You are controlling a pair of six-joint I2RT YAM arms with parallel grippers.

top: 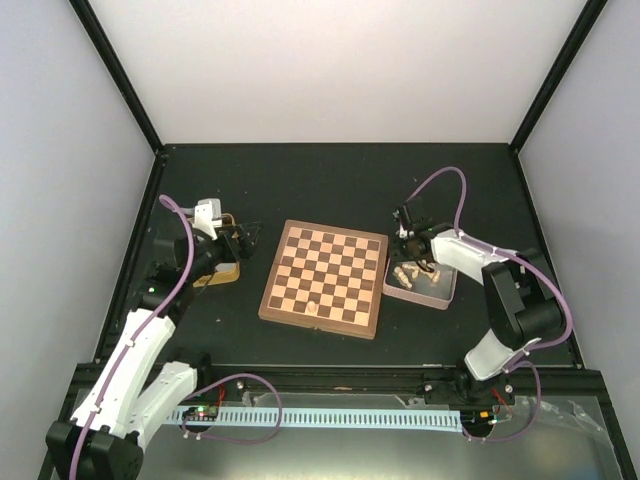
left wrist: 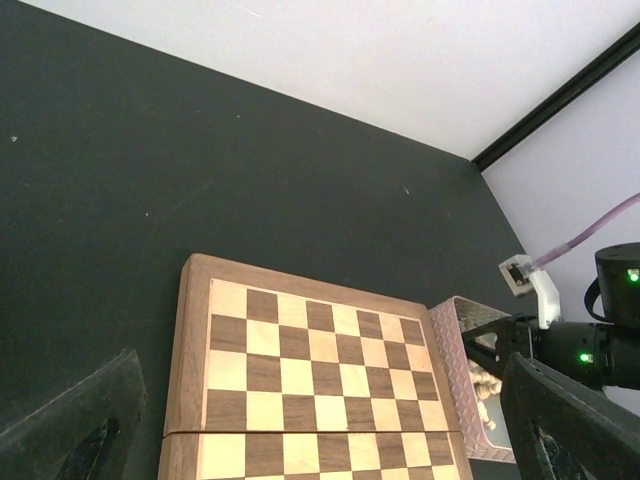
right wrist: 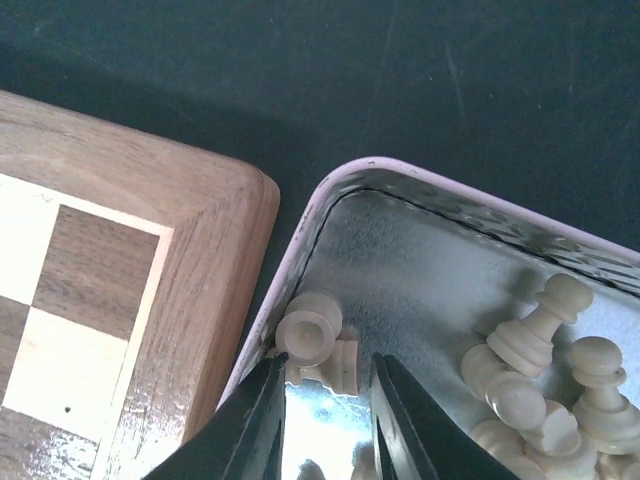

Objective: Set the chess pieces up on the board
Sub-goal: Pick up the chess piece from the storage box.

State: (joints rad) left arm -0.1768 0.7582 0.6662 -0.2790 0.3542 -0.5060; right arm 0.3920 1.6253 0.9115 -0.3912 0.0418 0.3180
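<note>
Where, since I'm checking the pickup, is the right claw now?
In the right wrist view the right claw hangs over the tin, in its corner beside the board, fingers straddling a pale chess piece.

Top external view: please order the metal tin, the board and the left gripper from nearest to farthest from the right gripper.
1. Metal tin: under the right gripper.
2. Board: just left of the tin.
3. Left gripper: beyond the board's left edge.
</note>
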